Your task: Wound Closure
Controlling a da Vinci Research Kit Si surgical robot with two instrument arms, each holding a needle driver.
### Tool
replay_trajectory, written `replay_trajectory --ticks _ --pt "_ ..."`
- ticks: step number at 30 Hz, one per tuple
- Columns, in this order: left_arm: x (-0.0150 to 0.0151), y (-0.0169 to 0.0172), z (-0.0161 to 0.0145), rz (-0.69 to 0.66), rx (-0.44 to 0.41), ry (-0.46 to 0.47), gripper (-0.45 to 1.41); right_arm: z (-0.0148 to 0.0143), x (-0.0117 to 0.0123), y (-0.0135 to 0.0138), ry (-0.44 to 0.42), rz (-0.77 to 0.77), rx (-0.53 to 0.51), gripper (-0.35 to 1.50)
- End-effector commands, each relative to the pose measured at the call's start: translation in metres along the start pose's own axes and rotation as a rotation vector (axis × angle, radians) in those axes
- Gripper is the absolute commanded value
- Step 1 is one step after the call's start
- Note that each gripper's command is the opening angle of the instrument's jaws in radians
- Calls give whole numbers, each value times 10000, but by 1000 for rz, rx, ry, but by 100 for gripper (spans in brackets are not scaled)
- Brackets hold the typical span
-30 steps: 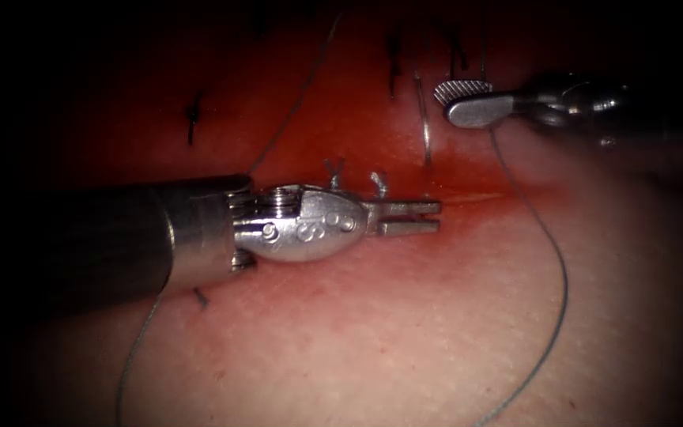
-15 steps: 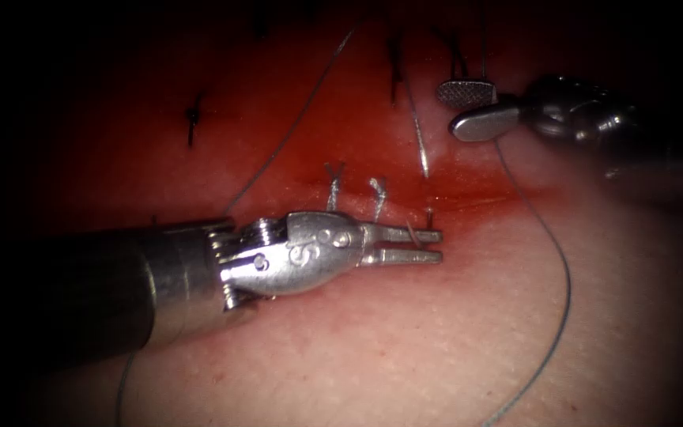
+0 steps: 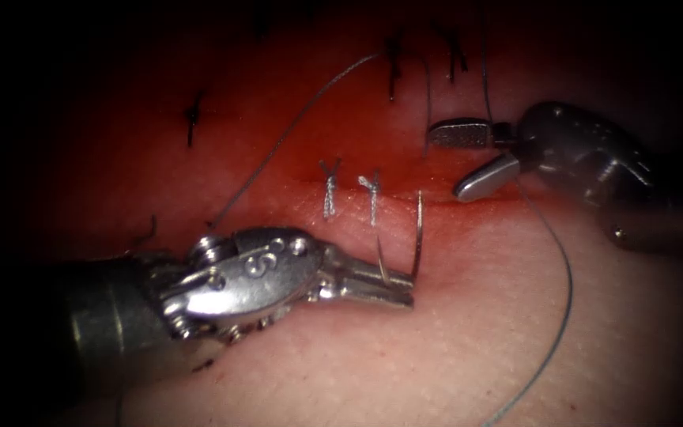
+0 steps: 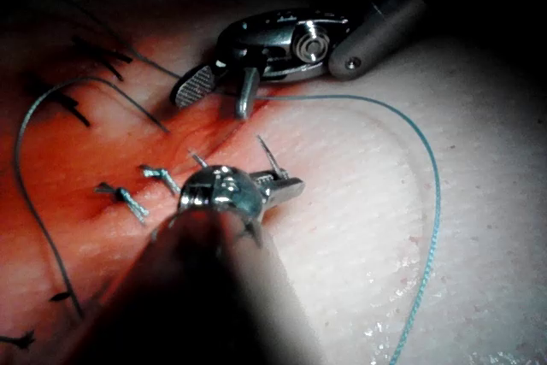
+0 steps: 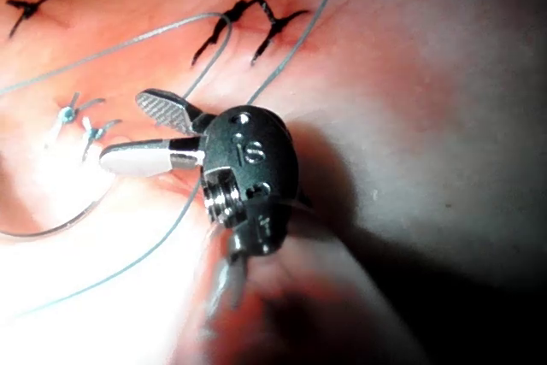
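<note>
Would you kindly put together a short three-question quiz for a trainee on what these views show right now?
1. True or false: the right end effector holds the needle.
2. What does the left end effector grip? A) needle B) tissue C) nothing
3. Fill in: two tied ___ cross the cut left of the needle.

Key: 1 false, its jaws are open and empty; 2 A, near the middle; 3 stitches.

Left arm's tool [image 3: 405, 289] reaching in from lower left of the frame, shaft nearly level, wrist tipped slightly down, jaws clamped together, right arm's tool [image 3: 464, 162] entering from upper right, jaws spread wide, holding nothing
</note>
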Motion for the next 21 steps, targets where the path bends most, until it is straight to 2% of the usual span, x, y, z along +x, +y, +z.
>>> replay_trajectory --ticks 1,6,10,13,14,15,17,21 --pt "4 -1 5 9 -17 2 -45 10 -1 1 0 9 12 91" --pt "17 15 0 9 -49 6 -45 6 0 -5 -18 25 25 90" --pt "41 26 -12 159 38 5 -45 0 6 -12 -19 38 31 91" --pt "60 25 -21 281 126 18 -45 -4 10 -18 -20 132 28 91" --pt "66 24 -24 312 150 23 -45 -5 11 -21 -18 152 19 88" --pt "78 19 -30 373 207 36 -45 -8 14 -26 -12 223 -3 64" --pt "90 9 -39 436 269 56 -45 -12 20 -33 -32 278 -26 34" --pt "105 -3 -51 538 360 94 -45 -12 21 -41 -83 340 -40 29"
